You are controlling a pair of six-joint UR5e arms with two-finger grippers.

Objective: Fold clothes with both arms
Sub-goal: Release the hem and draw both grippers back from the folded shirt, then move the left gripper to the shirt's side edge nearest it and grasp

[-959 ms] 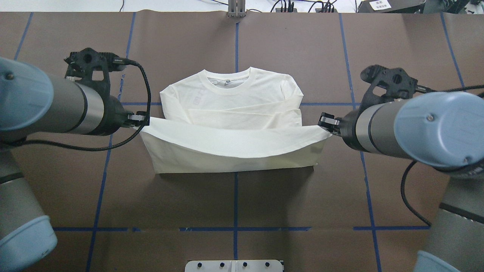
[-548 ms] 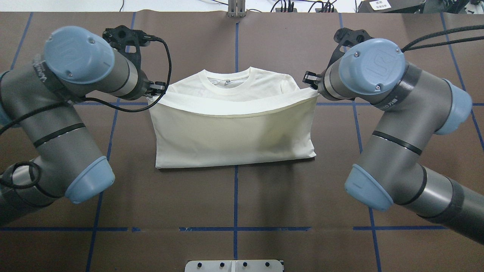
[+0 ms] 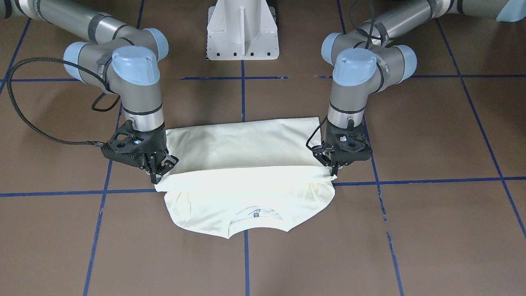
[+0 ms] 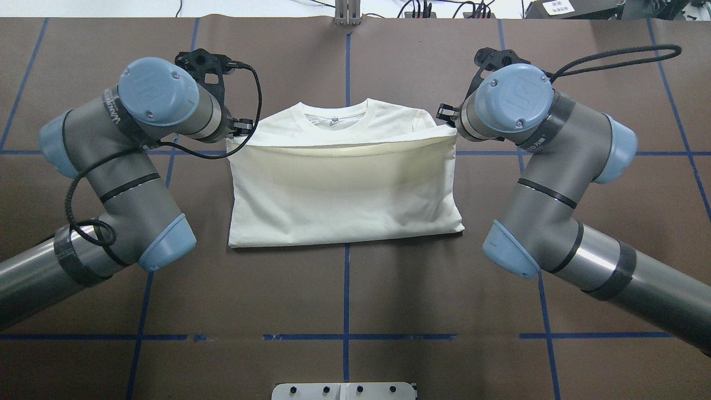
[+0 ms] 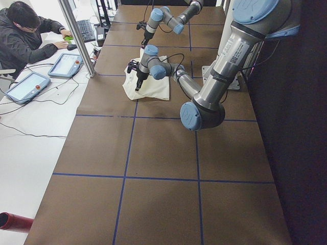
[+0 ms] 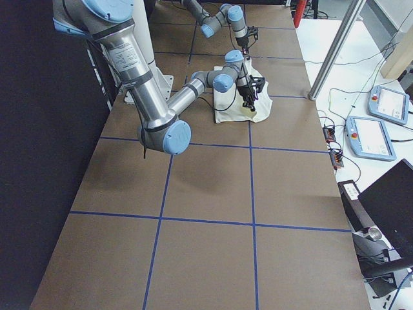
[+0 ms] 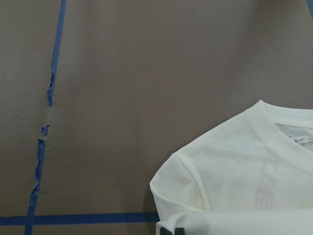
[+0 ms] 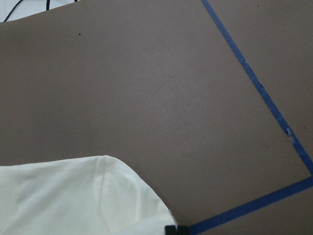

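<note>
The cream-white T-shirt point(image 4: 344, 189) lies on the brown table, its bottom half folded up over the body. Its ribbed collar point(image 4: 333, 118) shows at the far edge, and the cat print is hidden. My left gripper point(image 4: 240, 129) is shut on the left corner of the folded hem, just above the shoulder. My right gripper point(image 4: 447, 118) is shut on the right corner. In the front view the shirt point(image 3: 246, 164) hangs between the left gripper point(image 3: 333, 173) and the right gripper point(image 3: 158, 174). The left wrist view shows the shoulder point(image 7: 234, 186); the right wrist view shows the other shoulder point(image 8: 73, 196).
The white pedestal base point(image 3: 242, 33) stands at the robot's side of the table. Blue tape lines point(image 4: 346, 289) grid the brown cover. An operator point(image 5: 20, 35) sits at a desk with tablets beyond the far table edge, behind a metal post point(image 5: 76, 35).
Both grippers have carried the hem away from the robot toward the collar. The fold now covers the sleeves and reaches the shoulders. Both arms have swung inward.
</note>
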